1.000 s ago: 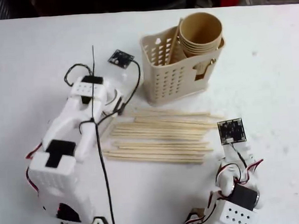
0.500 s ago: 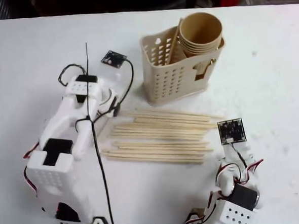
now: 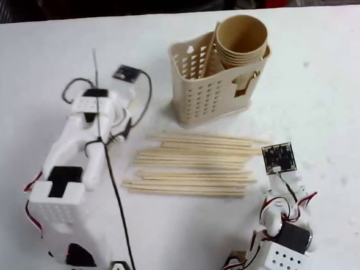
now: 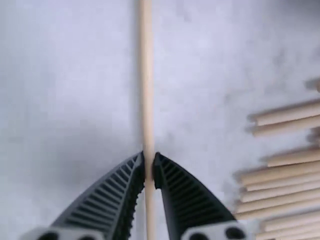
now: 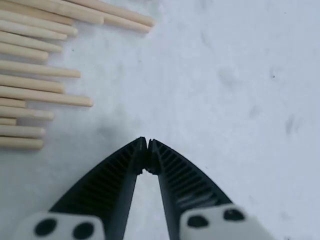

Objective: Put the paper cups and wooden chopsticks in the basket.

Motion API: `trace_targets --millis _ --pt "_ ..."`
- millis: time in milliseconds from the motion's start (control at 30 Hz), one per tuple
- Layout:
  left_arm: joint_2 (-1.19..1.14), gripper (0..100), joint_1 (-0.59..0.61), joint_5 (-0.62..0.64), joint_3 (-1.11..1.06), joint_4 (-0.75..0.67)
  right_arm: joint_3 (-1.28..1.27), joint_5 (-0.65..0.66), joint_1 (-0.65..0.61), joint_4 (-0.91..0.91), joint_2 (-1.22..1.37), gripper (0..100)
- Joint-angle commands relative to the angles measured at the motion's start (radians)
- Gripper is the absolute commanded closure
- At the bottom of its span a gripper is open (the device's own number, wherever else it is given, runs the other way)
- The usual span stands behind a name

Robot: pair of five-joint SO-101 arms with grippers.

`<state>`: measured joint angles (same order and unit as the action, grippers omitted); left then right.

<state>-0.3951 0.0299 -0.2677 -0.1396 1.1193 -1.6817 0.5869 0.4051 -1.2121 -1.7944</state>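
Observation:
A stack of paper cups (image 3: 242, 39) stands in the beige basket (image 3: 205, 93), with a chopstick (image 3: 212, 47) leaning beside it. Several wooden chopsticks (image 3: 194, 165) lie in a loose pile on the white table in front of the basket. My left arm (image 3: 88, 125) is left of the pile. Its gripper (image 4: 149, 165) is shut on a single chopstick (image 4: 145, 75) that points straight out ahead, and the pile's ends (image 4: 280, 175) lie off to one side. My right gripper (image 5: 147, 146) is shut and holds nothing, low over bare table beside the pile's other ends (image 5: 45, 85).
The right arm (image 3: 284, 232) rests at the table's front right, its camera board (image 3: 278, 158) just past the pile. A black cable (image 3: 113, 194) trails along the left arm. Bare white table lies to the far left and right of the basket.
My left arm has moved left, away from the pile, with the chopstick in its gripper. The right arm, the basket and the pile have stayed put.

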Motion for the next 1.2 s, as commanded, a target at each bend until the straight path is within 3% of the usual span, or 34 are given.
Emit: trace_targets --millis 0,167,367,533,733,867,1167 --pt "0.124 98 0.077 -0.006 0.157 0.140 -0.009 0.008 0.005 0.015 0.002 97.8" --pt "0.341 98 0.077 -0.002 0.319 0.301 -0.009 0.008 0.005 0.015 0.002 97.8" --pt "0.638 98 -0.065 0.109 0.448 0.350 -0.009 0.008 0.005 0.015 0.002 97.8" --pt "0.751 98 -0.251 0.201 0.451 0.167 -0.009 0.008 0.005 0.015 0.002 97.8" --pt "0.674 98 -0.403 0.218 0.423 -0.212 -0.009 0.008 0.005 0.015 0.002 97.9" --pt "0.550 98 -0.440 0.222 0.384 -0.379 -0.009 0.008 0.005 0.015 0.002 97.9" --pt "0.367 98 -0.444 0.216 0.379 -0.531 -0.009 0.008 0.002 0.015 0.002 98.1"
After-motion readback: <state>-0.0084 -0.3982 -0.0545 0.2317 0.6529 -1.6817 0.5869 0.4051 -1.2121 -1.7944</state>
